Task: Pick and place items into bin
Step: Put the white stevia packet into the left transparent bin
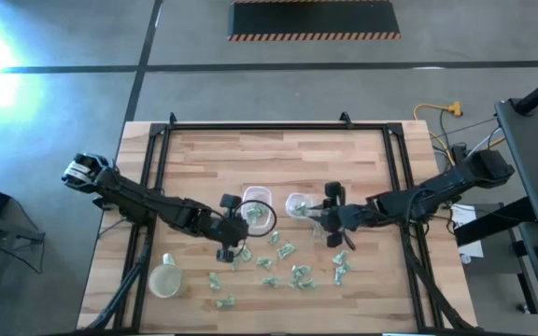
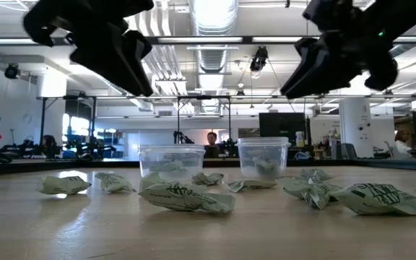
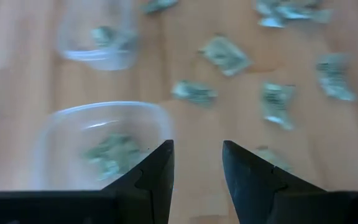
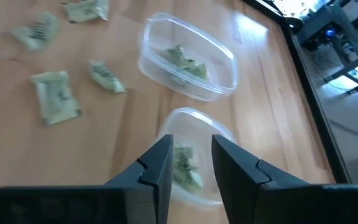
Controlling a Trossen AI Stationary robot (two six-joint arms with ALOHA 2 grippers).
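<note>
Green and white items (image 1: 283, 250) lie on the desk (image 1: 278, 154) and some in both bins (image 1: 296, 205), the right gripper (image 4: 189, 163) is apart above one, the left gripper (image 3: 197, 168) apart too, so next comes another pick.

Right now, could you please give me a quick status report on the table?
Both claws open, empty: left claw above left clear container, right claw above right clear container. Wrapped pieces mostly loose on table. Nothing in the way.
</note>
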